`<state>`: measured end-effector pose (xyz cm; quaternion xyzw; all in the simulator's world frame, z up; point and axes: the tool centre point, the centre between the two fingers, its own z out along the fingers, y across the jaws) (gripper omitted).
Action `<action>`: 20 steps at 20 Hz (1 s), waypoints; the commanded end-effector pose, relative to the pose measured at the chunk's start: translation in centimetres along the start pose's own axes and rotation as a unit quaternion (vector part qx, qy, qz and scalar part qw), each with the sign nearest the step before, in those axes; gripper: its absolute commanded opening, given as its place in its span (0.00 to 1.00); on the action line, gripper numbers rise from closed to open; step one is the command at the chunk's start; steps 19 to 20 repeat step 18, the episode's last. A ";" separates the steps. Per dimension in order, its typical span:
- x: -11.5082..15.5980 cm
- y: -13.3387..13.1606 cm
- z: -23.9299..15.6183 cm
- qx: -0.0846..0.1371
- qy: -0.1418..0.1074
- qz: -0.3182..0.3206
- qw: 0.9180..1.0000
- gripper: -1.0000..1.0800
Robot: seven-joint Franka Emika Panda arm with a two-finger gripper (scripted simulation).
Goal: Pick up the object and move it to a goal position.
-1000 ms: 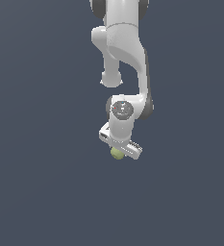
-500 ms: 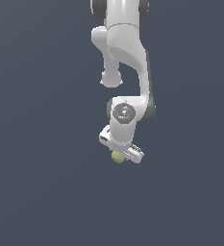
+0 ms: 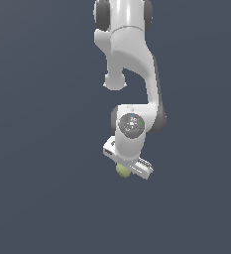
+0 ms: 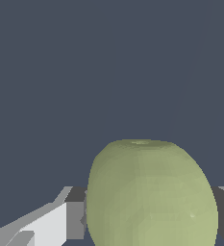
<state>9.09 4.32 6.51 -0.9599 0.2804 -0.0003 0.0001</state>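
My gripper [image 3: 125,167] is closed on the ball [image 3: 121,170], w/ the fingers wide apart, near full opening, as far apart as the ball is wide. In the wrist view the ball [image 4: 152,192] fills the gap between my dark finger pads [image 4: 75,219], one pad pressing each side, so it's a pinch across the middle.

Where it sits: in the exterior view the ball hangs under my hand, a bit toward that view's left of the hand's lower edge, roughly centre of the picture and below the rest of my arm. Background is plain dark grey all round; I can't tell if the ball is touching any surface or is already lifted clear. No goal marker shows in either view.

Handling, as I judge it: small, prob. light, so weight isn't the issue. It's round and matte w/ no flats, meaning contact per pad is tiny and it could roll or squirt out if the pinch drifts off the widest part. Looks rigid, no visible squash at the pads. Best hold is where I have it, across the equator, pads opposite each other. Move smoothly, no jerks, keep the squeeze steady.
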 end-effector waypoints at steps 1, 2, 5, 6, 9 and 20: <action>0.9 -0.7 -0.4 0.000 0.000 0.000 1.000 0.00; 1.2 -1.0 -0.5 0.000 0.000 0.000 1.000 0.00; 1.9 -1.6 -0.9 0.000 0.000 0.000 1.000 0.00; 2.1 -1.8 -0.9 0.000 0.000 0.000 1.000 0.00; 2.6 -2.2 -1.1 0.000 0.000 0.000 1.000 0.00; 3.3 -2.8 -1.3 0.000 0.000 0.000 1.000 0.00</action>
